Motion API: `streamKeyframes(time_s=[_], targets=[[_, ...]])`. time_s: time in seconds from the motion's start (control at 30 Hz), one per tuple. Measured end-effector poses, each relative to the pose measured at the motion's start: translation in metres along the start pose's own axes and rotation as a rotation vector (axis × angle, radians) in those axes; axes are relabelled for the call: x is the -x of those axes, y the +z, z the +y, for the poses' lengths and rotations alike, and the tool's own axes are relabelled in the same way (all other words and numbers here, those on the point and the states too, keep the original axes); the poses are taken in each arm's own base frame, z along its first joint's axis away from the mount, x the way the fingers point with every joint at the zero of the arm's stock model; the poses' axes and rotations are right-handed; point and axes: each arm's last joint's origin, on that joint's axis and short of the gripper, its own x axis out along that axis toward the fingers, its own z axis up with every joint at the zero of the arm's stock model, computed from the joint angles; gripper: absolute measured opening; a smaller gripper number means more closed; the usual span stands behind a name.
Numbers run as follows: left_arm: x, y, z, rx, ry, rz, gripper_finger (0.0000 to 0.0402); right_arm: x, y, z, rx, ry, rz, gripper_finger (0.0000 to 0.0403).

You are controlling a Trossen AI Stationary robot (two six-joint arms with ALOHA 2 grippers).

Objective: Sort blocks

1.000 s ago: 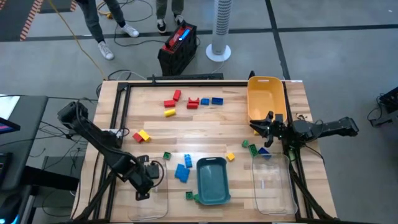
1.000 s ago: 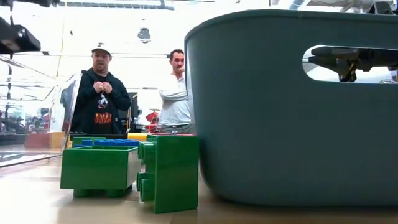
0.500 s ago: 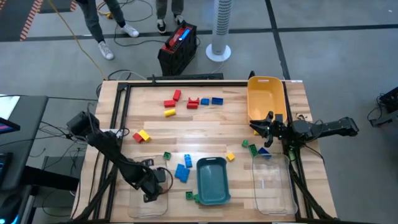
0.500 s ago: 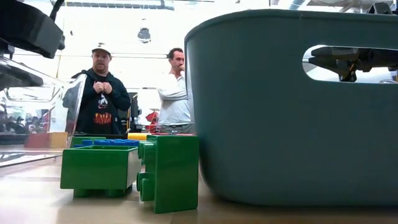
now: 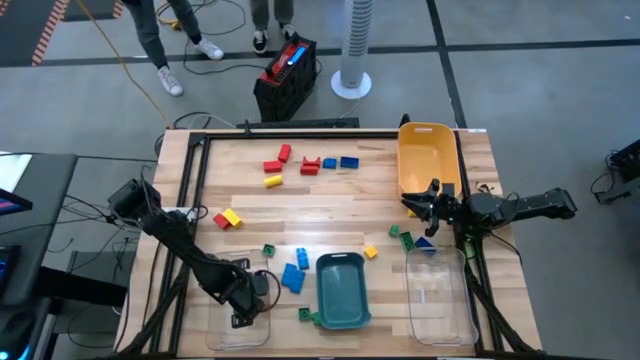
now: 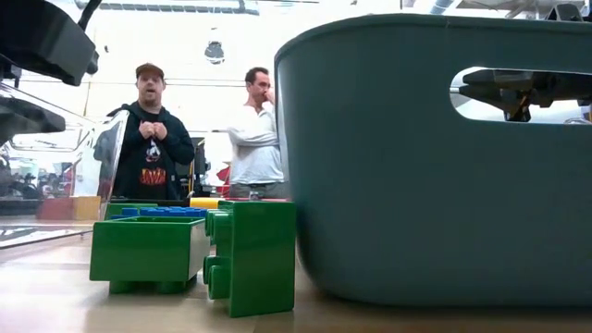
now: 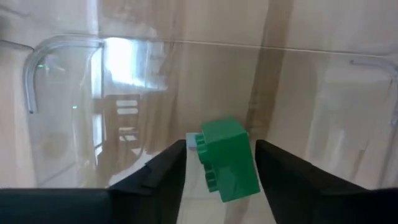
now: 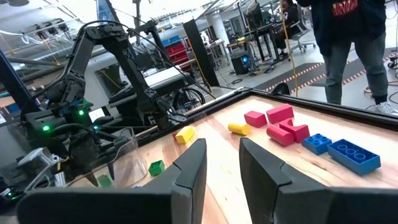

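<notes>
My left gripper (image 5: 241, 306) is low inside the clear bin (image 5: 222, 332) at the table's near left, opening around a green block (image 7: 227, 159). My right gripper (image 5: 424, 203) hangs open and empty by the yellow bin (image 5: 428, 153), above two green blocks (image 5: 401, 237) and a blue one (image 5: 425, 243). Red, blue and yellow blocks (image 5: 310, 165) lie at the far middle. A red and a yellow block (image 5: 228, 217) lie at the left. Blue blocks (image 5: 296, 270) lie beside the teal bin (image 5: 342, 290). A green block (image 6: 250, 254) lies at its near corner. My left gripper has the green block's two opposite sides (image 7: 250, 163) between its two fingers (image 7: 283, 171). The fingers point down into the clear bin. The block sits tilted between them; whether it rests on the bin's floor I cannot tell.
A second clear bin (image 5: 440, 300) stands at the near right. The teal bin's wall (image 6: 435, 157) fills the low view. Two people (image 6: 153, 139) stand beyond the far edge. A dark case (image 5: 286, 78) and a fan stand on the floor.
My left gripper has gone a little toward the table's right and near edges, farther over the left clear bin, with the arm's elbow swinging in behind it.
</notes>
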Motion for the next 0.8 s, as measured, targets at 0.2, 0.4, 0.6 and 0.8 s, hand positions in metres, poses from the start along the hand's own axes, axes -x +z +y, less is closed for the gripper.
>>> streamKeyframes(time_s=[0.2,0.4,0.6,0.8], targets=[[0.026,0.004,0.006,0.017,-0.131,0.029,0.02,0.0,0.0,0.0,0.0,0.0,0.0,0.0109],[0.08,0.008,0.023,0.016,-0.167,-0.068,0.02,0.0,0.0,0.0,0.001,0.0,0.001,0.0109],[0.12,0.02,0.069,0.05,-0.02,-0.174,0.0185,0.0,-0.001,0.0,0.006,-0.004,0.01,0.0109],[0.127,0.041,0.123,0.043,0.082,-0.167,0.0178,0.0,-0.002,-0.001,0.009,-0.006,0.016,0.0109]])
